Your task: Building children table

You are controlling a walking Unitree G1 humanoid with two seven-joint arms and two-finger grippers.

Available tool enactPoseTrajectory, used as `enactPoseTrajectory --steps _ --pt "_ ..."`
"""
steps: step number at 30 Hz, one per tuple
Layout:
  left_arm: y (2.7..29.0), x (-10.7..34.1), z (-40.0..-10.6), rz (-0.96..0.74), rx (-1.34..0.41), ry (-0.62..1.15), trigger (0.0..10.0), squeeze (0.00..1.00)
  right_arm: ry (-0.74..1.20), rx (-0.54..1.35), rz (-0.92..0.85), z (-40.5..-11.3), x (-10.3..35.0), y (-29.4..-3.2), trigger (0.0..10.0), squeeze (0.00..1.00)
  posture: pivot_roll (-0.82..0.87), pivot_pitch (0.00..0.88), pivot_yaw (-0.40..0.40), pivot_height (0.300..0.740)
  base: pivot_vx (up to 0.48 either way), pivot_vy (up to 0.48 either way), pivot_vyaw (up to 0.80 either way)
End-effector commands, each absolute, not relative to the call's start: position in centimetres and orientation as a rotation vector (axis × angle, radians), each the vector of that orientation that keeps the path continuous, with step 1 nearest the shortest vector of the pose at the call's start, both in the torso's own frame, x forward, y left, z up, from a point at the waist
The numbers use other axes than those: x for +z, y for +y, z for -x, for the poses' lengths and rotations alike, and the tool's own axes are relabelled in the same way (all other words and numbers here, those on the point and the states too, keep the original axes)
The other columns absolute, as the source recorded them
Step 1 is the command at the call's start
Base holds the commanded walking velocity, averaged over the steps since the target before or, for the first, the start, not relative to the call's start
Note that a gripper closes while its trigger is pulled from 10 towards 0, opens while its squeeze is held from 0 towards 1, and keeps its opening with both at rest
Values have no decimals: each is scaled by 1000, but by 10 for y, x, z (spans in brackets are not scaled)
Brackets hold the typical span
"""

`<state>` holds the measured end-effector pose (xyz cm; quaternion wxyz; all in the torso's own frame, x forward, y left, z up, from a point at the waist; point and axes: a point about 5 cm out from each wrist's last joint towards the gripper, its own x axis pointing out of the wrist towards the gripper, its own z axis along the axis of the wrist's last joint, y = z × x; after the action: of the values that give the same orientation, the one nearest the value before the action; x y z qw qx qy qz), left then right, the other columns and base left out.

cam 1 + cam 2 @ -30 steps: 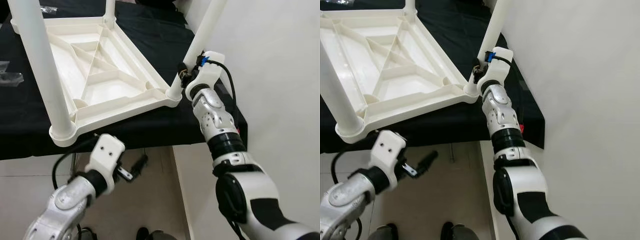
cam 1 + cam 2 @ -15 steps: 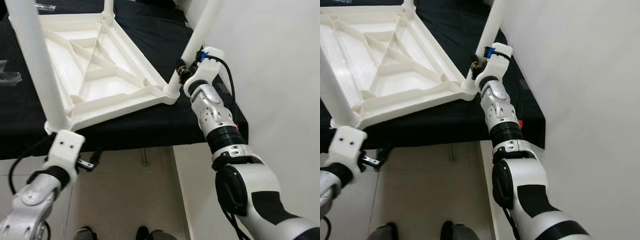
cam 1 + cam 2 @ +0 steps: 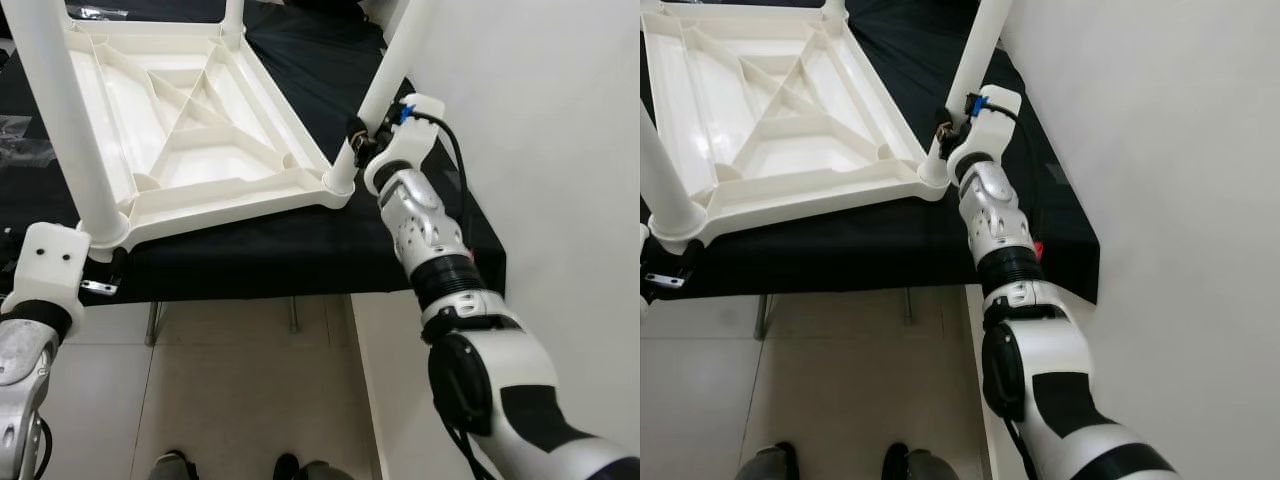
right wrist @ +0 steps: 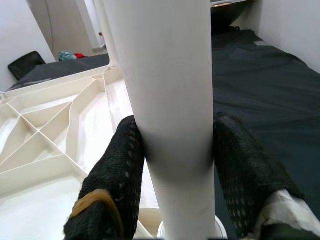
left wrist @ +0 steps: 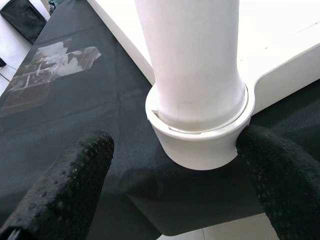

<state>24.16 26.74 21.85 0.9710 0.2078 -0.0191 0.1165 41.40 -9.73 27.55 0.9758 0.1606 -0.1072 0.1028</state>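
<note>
A white plastic children's table (image 3: pixel 190 150) lies upside down on a black-covered bench, its legs pointing up. My right gripper (image 3: pixel 358 140) is shut on the near-right leg (image 3: pixel 395 70) just above its corner socket; in the right wrist view both fingers (image 4: pixel 120 165) press against that leg (image 4: pixel 165 75). My left gripper (image 5: pixel 175 142) is open at the bench's front edge. Its fingers (image 5: pixel 65 185) stand on either side of the near-left leg's socket (image 5: pixel 200 145). That leg (image 3: pixel 65 120) rises tall from the corner.
The black bench (image 3: pixel 300 250) ends just in front of the table's near edge, with tiled floor (image 3: pixel 230 390) below. A white wall (image 3: pixel 560 150) runs close along the right. A clear plastic bag (image 3: pixel 20 125) lies at the left. A far leg (image 3: pixel 232 15) stands at the back.
My left arm has swung from below the bench edge up and leftward to the near-left corner socket. My right gripper has kept its hold on the near-right leg.
</note>
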Motion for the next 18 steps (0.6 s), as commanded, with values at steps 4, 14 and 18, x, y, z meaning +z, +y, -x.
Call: enactPoseTrajectory --steps 4,14,18 --pt "253 211 -241 -400 205 -38 10000 0 -210 234 -353 -408 266 -95 10000 0 119 190 -261 740 0 0 0" --pt "204 203 -235 -353 174 -98 10000 0 -207 447 -424 -385 257 -67 10000 0 121 184 -253 740 0 0 0" --pt "190 197 -234 -326 134 -91 10000 0 -205 502 -415 -378 253 -60 10000 0 123 184 -256 740 0 0 0"
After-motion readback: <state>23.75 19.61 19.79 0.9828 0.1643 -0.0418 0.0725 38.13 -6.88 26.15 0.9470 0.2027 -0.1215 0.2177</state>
